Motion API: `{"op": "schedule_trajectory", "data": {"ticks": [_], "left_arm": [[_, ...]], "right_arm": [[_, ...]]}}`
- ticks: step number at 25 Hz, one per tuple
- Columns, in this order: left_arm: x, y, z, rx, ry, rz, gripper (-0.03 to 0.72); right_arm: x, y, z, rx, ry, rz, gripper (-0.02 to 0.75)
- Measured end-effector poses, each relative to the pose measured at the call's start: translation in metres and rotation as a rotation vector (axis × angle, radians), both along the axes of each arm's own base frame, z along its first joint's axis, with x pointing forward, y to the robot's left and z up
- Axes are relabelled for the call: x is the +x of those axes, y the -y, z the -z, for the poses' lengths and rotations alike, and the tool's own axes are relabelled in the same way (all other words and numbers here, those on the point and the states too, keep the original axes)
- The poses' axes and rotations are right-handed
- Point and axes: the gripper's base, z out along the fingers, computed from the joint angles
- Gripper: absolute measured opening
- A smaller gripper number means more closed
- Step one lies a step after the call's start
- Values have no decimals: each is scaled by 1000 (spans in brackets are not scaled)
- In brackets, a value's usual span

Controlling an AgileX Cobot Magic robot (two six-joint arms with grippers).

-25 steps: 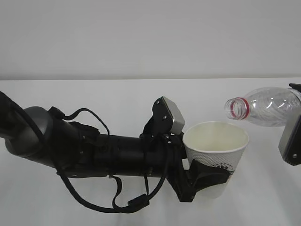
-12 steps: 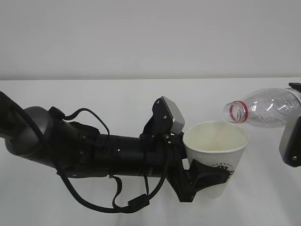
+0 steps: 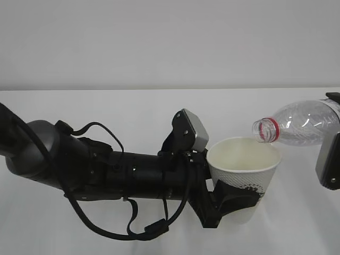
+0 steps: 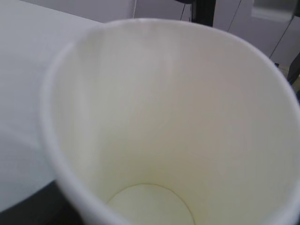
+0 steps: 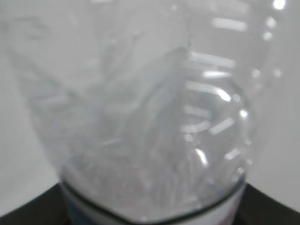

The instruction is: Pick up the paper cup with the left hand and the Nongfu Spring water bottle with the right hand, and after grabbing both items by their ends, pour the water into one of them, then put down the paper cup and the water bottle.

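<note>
So the paper cup [image 3: 243, 170] is upright in my left pincer [image 3: 229, 200], jaws clamped around its lower half, held up off the white counter [image 3: 133, 111]. Looks dry inside so far. The Nongfu Spring water bottle [image 3: 297, 123] is tipped nearly flat in my right pincer [image 3: 328, 154], gripped by its base end, open neck right over the cup's far rim. Can't see any water coming out. Pouring step, I'd say; next I probably need more tilt, keeping the mouth over the cup.
</note>
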Motion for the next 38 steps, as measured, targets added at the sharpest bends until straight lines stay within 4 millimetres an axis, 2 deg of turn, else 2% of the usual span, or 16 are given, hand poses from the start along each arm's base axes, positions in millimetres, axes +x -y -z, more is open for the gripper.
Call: {"op": "schedule_trajectory", "data": {"ticks": [38], "left_arm": [[0,0,0,0,0,0,491]], "right_arm": [[3,1,-6,-18,57,12,404]]}}
